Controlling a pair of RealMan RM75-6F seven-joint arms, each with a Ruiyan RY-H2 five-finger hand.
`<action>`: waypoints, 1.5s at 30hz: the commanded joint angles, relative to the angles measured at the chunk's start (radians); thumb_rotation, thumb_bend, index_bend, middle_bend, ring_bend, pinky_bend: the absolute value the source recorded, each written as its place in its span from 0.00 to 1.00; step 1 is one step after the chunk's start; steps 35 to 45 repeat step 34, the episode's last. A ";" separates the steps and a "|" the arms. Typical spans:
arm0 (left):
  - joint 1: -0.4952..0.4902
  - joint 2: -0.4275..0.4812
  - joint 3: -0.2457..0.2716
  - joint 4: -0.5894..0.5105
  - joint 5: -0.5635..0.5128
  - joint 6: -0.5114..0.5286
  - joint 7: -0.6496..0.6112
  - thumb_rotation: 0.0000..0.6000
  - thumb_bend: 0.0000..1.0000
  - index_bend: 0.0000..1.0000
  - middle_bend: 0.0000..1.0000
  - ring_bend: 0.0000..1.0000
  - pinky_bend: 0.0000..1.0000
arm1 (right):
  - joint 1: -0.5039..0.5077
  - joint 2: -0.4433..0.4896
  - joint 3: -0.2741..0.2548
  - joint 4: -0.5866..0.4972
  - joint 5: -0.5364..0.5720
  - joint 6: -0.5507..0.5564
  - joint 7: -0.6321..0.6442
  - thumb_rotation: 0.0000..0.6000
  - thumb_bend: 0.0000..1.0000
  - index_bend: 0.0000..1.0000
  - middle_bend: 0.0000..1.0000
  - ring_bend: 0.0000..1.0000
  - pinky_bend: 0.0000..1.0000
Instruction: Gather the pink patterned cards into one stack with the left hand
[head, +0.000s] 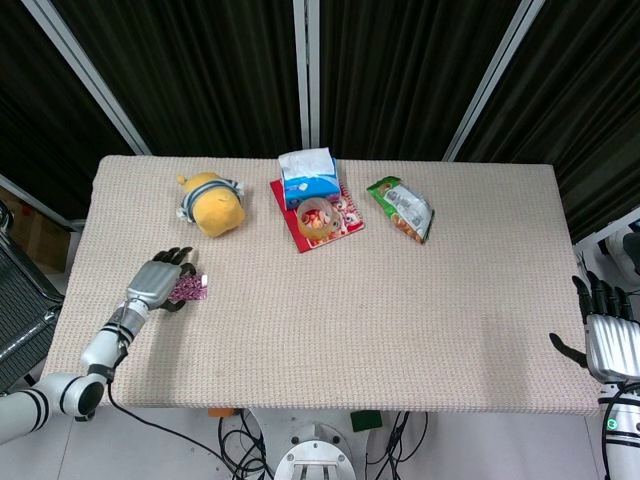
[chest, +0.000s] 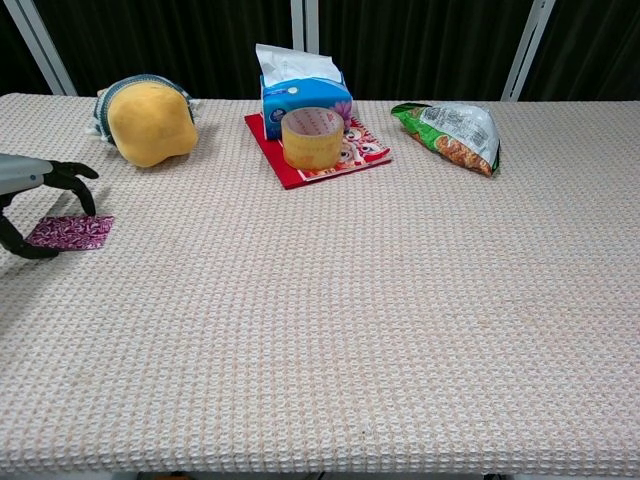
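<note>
**Left hand bent over the pink cards on the table's left side**

The left hand sat at the lower left of the head view. Its fingers were bent down like a claw over the cards. The thumb was low on one side of the cards and the other fingers were on the far side, so the cards lay in between. This looked like a good way to push loose cards together. The fingertips were at the edge of the cards, but I could not tell if they really gripped them. The cards lay flat on the table and looked like one pile, at the far left of the chest view.

The right hand was at the lower right of the head view, just off the table's right edge. Its fingers were spread and it held nothing. It was likely kept there to stay out of the way.

The cards were well in from the table's left edge, so a small push that way would not knock them off. There was lots of bare cloth to the right. The yellow toy was above the hand, with a gap between them. The tissue box, tape roll, red card and snack bag sat near the top middle, well apart from the hand.
</note>
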 joint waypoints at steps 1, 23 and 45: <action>0.000 0.002 0.001 -0.003 0.000 -0.003 -0.005 1.00 0.23 0.17 0.01 0.00 0.10 | 0.000 -0.001 0.000 0.001 0.001 -0.001 0.001 0.92 0.49 0.00 0.00 0.00 0.00; 0.381 0.152 0.083 -0.063 0.429 0.824 -0.166 0.21 0.10 0.07 0.00 0.00 0.15 | -0.037 -0.016 -0.023 0.088 -0.019 0.026 0.073 0.92 0.49 0.00 0.00 0.00 0.00; 0.485 0.246 0.127 -0.112 0.419 0.847 -0.184 0.05 0.12 0.07 0.00 0.00 0.14 | -0.067 -0.018 -0.024 0.122 -0.072 0.091 0.130 0.92 0.49 0.00 0.00 0.00 0.00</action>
